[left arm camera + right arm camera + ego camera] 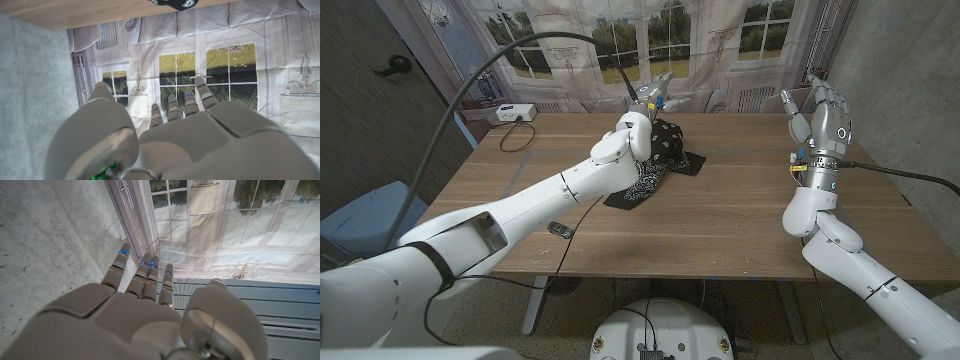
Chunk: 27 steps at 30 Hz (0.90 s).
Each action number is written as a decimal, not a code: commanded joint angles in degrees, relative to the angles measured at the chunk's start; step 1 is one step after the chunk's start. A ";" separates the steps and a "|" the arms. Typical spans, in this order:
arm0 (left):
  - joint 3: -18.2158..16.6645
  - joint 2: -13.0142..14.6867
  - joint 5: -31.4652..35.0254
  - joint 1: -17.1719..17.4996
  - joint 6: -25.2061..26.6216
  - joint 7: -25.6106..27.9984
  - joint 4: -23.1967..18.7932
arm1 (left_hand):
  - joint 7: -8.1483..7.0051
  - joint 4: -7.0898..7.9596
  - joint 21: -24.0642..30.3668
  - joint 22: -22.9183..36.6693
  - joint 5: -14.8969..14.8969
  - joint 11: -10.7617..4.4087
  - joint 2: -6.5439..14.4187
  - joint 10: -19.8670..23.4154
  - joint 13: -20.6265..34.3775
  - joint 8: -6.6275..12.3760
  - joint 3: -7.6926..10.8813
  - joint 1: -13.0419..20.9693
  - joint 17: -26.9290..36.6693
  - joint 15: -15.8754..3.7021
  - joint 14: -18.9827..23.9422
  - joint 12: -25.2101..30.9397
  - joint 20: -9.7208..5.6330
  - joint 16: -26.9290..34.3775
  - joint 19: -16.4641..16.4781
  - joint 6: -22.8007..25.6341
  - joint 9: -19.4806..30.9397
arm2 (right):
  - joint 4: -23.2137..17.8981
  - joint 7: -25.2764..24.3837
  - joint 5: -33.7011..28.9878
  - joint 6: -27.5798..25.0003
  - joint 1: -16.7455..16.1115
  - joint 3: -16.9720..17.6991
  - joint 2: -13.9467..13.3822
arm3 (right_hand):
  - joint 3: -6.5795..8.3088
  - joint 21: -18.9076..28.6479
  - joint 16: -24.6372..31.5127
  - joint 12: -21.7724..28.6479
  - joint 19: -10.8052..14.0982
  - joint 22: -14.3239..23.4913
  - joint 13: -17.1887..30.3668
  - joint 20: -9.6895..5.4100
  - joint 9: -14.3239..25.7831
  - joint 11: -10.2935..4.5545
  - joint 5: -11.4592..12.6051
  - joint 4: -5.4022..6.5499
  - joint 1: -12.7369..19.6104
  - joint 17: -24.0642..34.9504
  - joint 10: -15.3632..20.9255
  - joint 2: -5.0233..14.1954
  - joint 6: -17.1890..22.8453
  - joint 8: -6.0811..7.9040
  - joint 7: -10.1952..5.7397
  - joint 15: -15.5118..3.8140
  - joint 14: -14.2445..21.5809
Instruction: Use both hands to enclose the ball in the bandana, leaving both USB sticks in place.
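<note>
The bandana [655,160], black with a white paisley print, lies bunched in a mound near the far edge of the counter [740,215], about midway along it, with one corner trailing flat toward the near edge. The ball cannot be made out; judged from the mound's height it may sit under the cloth, but this is not confirmed. One USB stick [691,164], dark and flat, lies just beside the bandana on its left-edge side; the second cannot be identified. The left robot hand [655,98] hangs above the far side of the bandana, fingers extended and apart, holding nothing; its wrist view shows the fingers [185,102] straight toward the backdrop. The right robot hand [823,118] is raised by the right edge, well apart from the bandana, fingers [145,275] spread and empty. Handling assessment: the cloth is light, soft and limp, so it will drape and slip unless pinched; best taken at corners or hems, one per hand, and drawn over the mound. A ball would likely roll if the cloth is tugged sideways, and the stick near the hem could be dragged. No brand, label or legible writing is visible on any item.
</note>
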 commanded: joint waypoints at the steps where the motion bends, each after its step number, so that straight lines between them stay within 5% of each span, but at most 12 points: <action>1: -14.09 3.12 -13.17 11.35 -18.54 3.30 -4.41 | -0.54 0.62 0.14 0.30 -0.24 0.02 0.51 -0.07 -0.09 0.21 0.05 -0.75 0.05 0.07 0.61 0.25 0.06 0.23 0.61 0.14 0.03 | 2.40 6.05 11.29 14.28 -0.12 2.34 0.64 | -0.24 -0.68 -1.03 -0.99 0.36 0.24 -0.36 -0.42 0.18 -0.08 0.25 -0.43 0.08 -0.27 -1.90 -0.13 -1.27 -0.43 -0.47 0.37 -1.85; 7: -19.26 4.23 -21.00 15.88 -26.29 2.32 -4.99 | -1.28 1.13 0.06 0.32 -0.27 -0.12 0.77 0.05 -0.44 0.09 -0.21 -1.82 0.03 0.24 0.49 0.22 0.11 0.10 1.01 0.30 -0.02 | 6.27 12.04 18.44 21.97 1.66 3.14 1.46 | -0.32 -1.39 -2.31 -2.01 -0.18 0.23 -1.00 -0.71 0.13 -0.44 0.03 -0.53 -0.06 -0.97 -4.41 -0.23 -2.30 -0.68 -0.79 1.93 -4.01; 14: -22.33 5.04 -27.59 18.79 -32.33 0.44 -4.18 | -1.91 1.79 -0.37 0.32 -0.26 -0.41 0.95 -0.12 -1.01 -0.29 -0.65 -3.33 -0.04 0.54 -0.07 0.02 0.15 -0.24 0.84 -0.05 -0.13 | 8.30 16.47 23.44 25.51 2.46 3.85 2.68 | -0.52 -2.61 -3.49 -2.40 -1.77 0.20 -1.72 1.27 0.10 -0.08 -0.27 -0.43 -0.58 -1.68 -6.11 -0.32 -3.62 -0.89 -1.02 2.07 -6.37; 23: -25.66 5.51 -35.05 22.58 -40.23 -1.02 -1.70 | -2.41 2.56 -1.04 0.33 -0.19 -0.67 1.18 -0.28 -1.66 -0.65 -1.15 -5.05 -0.11 0.67 -0.42 -0.18 0.15 -0.47 0.16 -0.49 -0.24 | 11.79 19.78 28.75 29.38 3.95 4.33 5.24 | -0.63 -3.98 -4.41 -2.47 -3.60 0.13 -2.46 1.45 0.07 -0.19 -0.53 -0.48 -0.82 -2.51 -7.32 -0.42 -4.11 -0.78 -1.08 1.83 -8.65; 27: -27.09 5.85 -38.48 24.53 -43.46 -1.95 -0.65 | -2.56 2.88 -1.32 0.34 -0.16 -0.96 1.18 -0.46 -1.94 -0.64 -1.42 -5.80 -0.14 0.77 -0.68 -0.29 0.15 -0.59 -0.11 -0.33 -0.28 | 12.54 19.82 29.85 28.45 4.80 4.17 6.64 | -0.76 -6.06 -4.96 -2.18 -7.12 0.04 -3.23 1.37 0.04 -0.19 -0.79 -0.49 -1.15 -3.48 -7.41 -0.48 -4.13 -0.61 -1.11 1.73 -10.88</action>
